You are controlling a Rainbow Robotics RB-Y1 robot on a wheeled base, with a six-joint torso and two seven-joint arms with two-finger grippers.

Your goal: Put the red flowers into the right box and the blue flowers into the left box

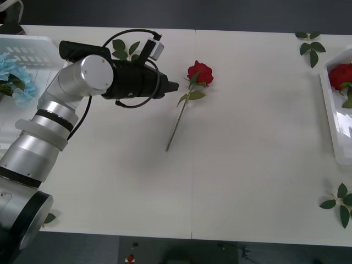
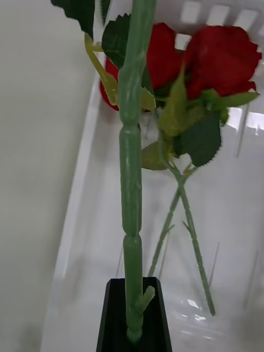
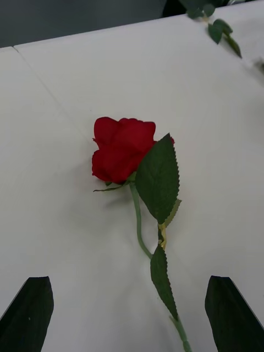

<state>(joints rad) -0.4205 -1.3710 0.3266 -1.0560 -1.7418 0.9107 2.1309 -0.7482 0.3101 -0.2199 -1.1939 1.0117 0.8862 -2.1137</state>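
Up close, right tool point(image 2: 133, 322) grips rose stem point(image 2: 131, 181).

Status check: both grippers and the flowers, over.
Left gripper open, facing the lone red rose on the table. Right gripper shut on a green rose stem over the white tray holding two red roses. Nothing blocking.

A lab-like test setup: plain white table point(image 1: 247, 181), dark floor beyond, staged artificial flowers.

One red rose point(image 1: 199, 72) flat on table, stem toward robot. Others in right box point(image 1: 332, 118). Blue flowers point(image 1: 12, 77) in left box point(image 1: 30, 52).
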